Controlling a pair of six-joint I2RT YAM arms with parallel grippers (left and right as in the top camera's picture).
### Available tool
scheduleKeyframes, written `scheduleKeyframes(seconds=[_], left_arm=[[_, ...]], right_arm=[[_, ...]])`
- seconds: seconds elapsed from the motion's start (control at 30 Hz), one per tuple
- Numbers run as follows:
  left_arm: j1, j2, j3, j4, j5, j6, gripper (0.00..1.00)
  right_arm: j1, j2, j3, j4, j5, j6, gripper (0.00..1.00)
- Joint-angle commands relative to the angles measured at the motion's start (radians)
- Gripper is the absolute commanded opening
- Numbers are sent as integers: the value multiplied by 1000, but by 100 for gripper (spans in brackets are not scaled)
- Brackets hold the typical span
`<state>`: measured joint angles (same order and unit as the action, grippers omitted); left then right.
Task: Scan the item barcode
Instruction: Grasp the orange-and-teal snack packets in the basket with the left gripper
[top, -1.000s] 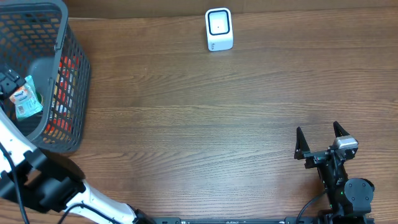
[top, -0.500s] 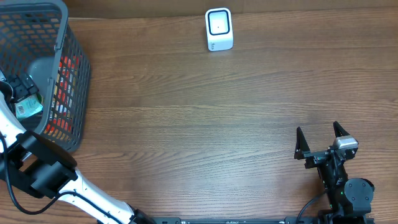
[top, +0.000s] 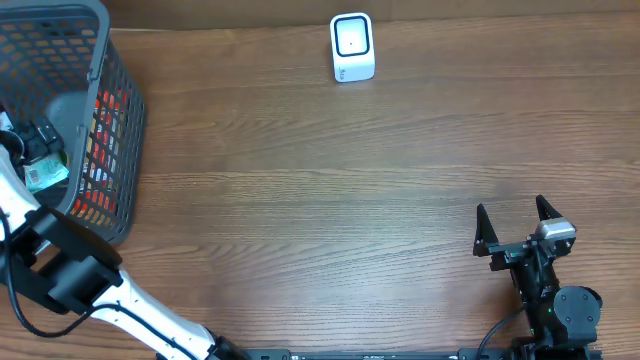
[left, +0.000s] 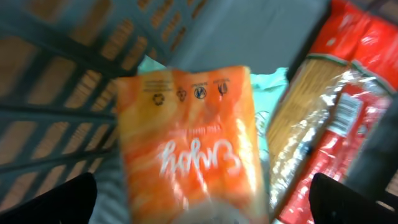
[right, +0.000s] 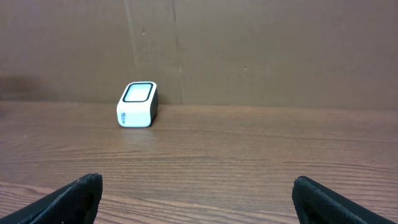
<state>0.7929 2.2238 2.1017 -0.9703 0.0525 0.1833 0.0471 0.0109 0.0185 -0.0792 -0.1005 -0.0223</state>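
Left arm (top: 60, 285): swung further over the basket since a second earlier.
Table (top: 300, 220): brown wood.
Basket (top: 122, 90): grey mesh, at the far left.
Right gripper (top: 511, 208): released, jaws wide, near right, facing the scanner.
Left gripper (left: 208, 208): jaws wide inside the basket, gripping nothing; contact with the pouch too blurred to tell.
Scanner (top: 351, 46): white, at the far edge, well apart from the basket.
Orange pouch (left: 186, 149): in the basket, just beside a red pasta pack (left: 329, 118).

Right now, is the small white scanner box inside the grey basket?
No, the small white scanner box stands on the wooden table, apart from the grey basket.
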Motion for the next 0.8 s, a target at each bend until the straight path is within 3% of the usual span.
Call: scheduleKeyframes(seconds=[0.0, 0.47, 0.77], left_arm=[[7, 40, 10, 12, 11, 22, 100], [7, 122, 9, 24, 19, 23, 100], [7, 126, 9, 17, 19, 23, 81]], right_arm=[[-3, -8, -11, 3, -6, -1, 100], [-3, -8, -11, 3, -6, -1, 100], [-3, -8, -11, 3, -6, -1, 100]])
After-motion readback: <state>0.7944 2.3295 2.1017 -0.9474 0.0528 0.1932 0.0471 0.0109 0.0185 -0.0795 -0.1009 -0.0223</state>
